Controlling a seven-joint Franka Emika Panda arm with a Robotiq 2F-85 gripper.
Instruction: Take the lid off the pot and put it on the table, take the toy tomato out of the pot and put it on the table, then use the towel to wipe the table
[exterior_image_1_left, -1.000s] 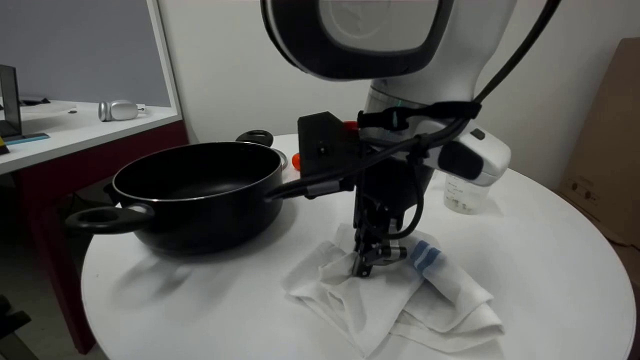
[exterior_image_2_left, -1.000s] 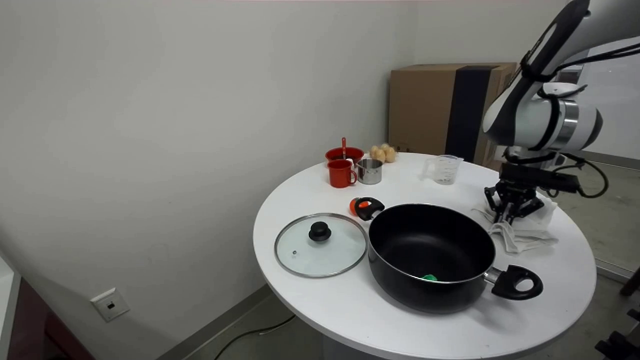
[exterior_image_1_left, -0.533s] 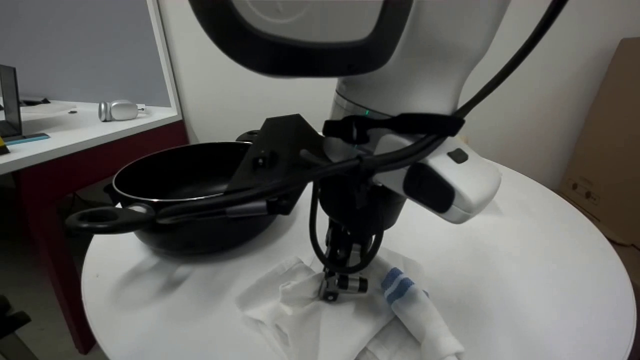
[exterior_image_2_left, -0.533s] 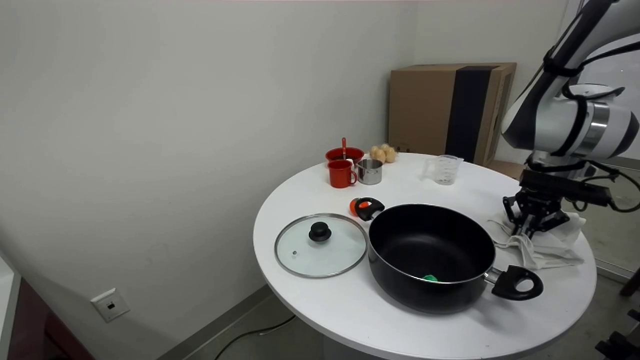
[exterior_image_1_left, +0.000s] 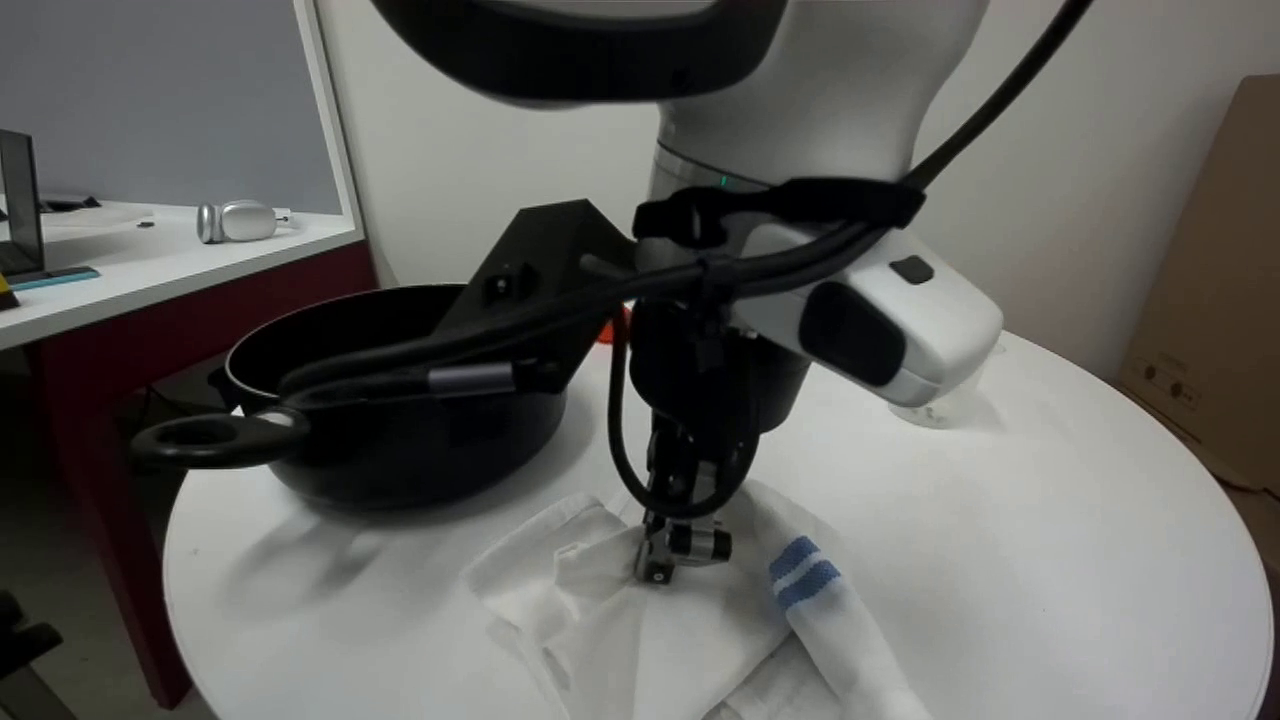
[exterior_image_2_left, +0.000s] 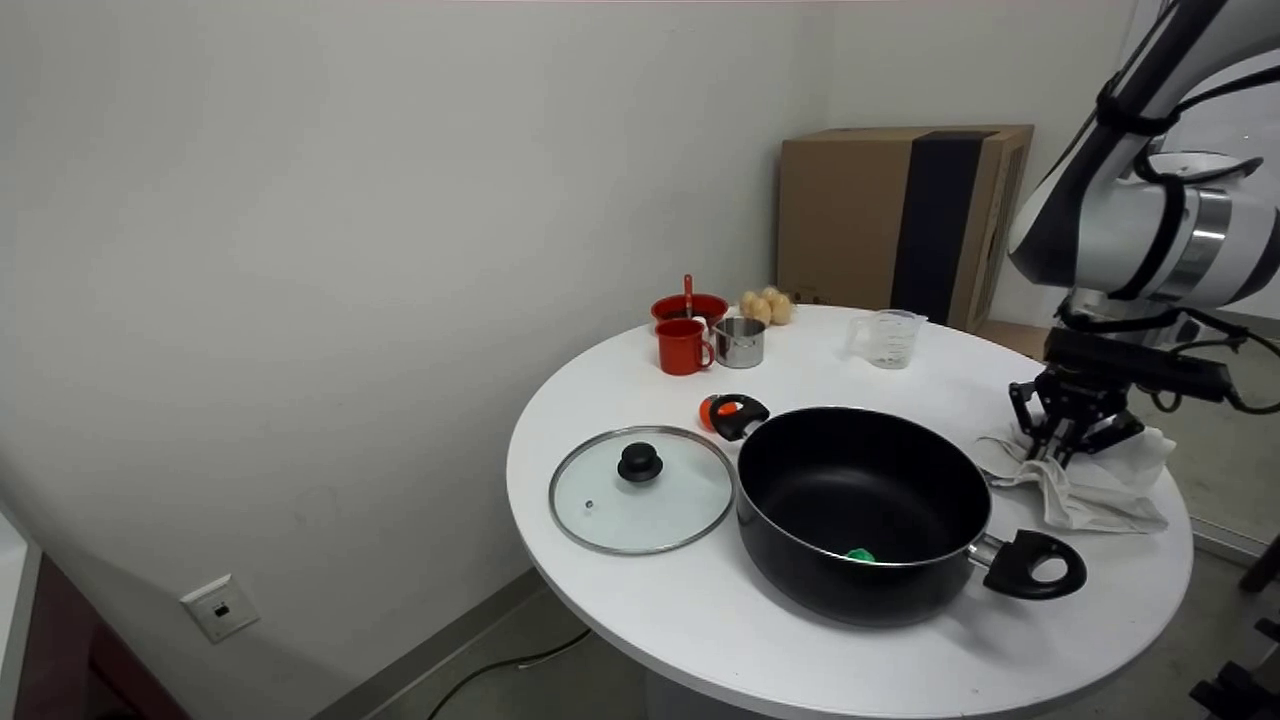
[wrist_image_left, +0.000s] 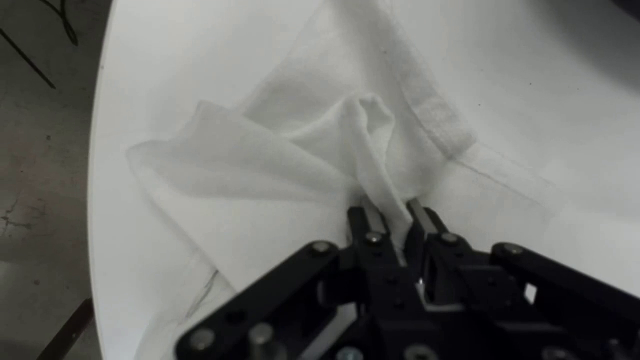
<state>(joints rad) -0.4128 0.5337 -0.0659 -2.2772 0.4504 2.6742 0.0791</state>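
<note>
My gripper (wrist_image_left: 392, 206) is shut on a fold of the white towel (wrist_image_left: 280, 220), low at the table. In both exterior views the gripper (exterior_image_1_left: 655, 570) (exterior_image_2_left: 1048, 456) points down into the towel (exterior_image_1_left: 700, 640) (exterior_image_2_left: 1105, 505), which lies rumpled with its blue stripes showing in one view. The black pot (exterior_image_2_left: 860, 600) stands uncovered beside it; a small green thing (exterior_image_2_left: 859, 555) shows inside. The glass lid (exterior_image_2_left: 640, 515) lies flat on the white table (exterior_image_2_left: 700, 625), its black knob up. The red-orange toy tomato (exterior_image_2_left: 710, 413) sits on the table, partly behind a pot handle.
A red mug (exterior_image_2_left: 680, 348), red bowl (exterior_image_2_left: 668, 307), metal cup (exterior_image_2_left: 740, 345), eggs (exterior_image_2_left: 768, 306) and clear measuring cup (exterior_image_2_left: 893, 340) stand at the table's far side. The pot's handle (exterior_image_2_left: 1035, 567) sticks out toward the towel. The table edge (wrist_image_left: 94, 150) is close to the towel.
My gripper has dragged the towel over the table, away from the measuring cup and toward the near edge. In the last half second it has moved only slightly back. Pot, lid and tomato are unmoved.
</note>
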